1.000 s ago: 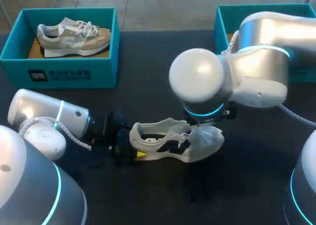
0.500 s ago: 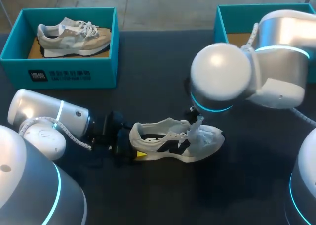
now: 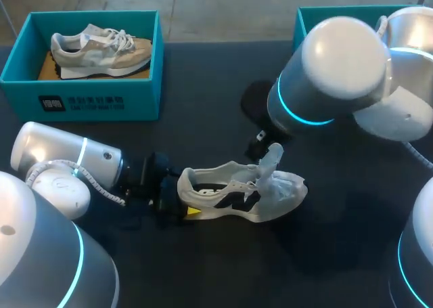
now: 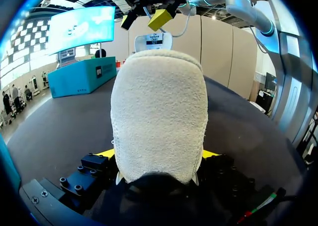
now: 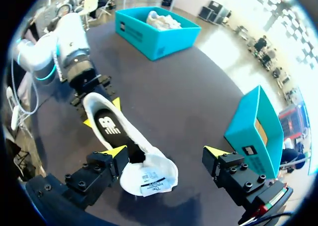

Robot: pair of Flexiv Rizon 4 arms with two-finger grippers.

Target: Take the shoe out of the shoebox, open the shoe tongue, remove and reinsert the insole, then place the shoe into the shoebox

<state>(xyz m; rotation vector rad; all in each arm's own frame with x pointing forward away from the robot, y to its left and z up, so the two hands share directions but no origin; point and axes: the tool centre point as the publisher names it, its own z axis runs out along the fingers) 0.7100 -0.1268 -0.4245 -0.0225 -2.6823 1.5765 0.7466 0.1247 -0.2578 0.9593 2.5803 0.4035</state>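
At my far left, the teal cardboard shoebox (image 3: 81, 99) holds a grey-and-beige suede trainer (image 3: 101, 49). My left gripper (image 3: 184, 198) is clamped on the heel of the white mesh shoe (image 3: 243, 196), which sits on the dark table (image 3: 203, 118) between my arms. In the last second my right arm lifted off the toe and swung back rightward. The pale fabric tongue (image 3: 272, 158) now stands up, so I judge the opening step done and the insole next. My right gripper (image 5: 165, 154) hangs wide open and empty above the toe. The second teal shoebox (image 3: 304, 24) waits further right. The head view mostly hides my right fingers under the arm. The right wrist view shows them, plus the black insole with a white mark (image 5: 112, 126) inside. The left wrist view gives the heel, the raised tongue and my right fingers.
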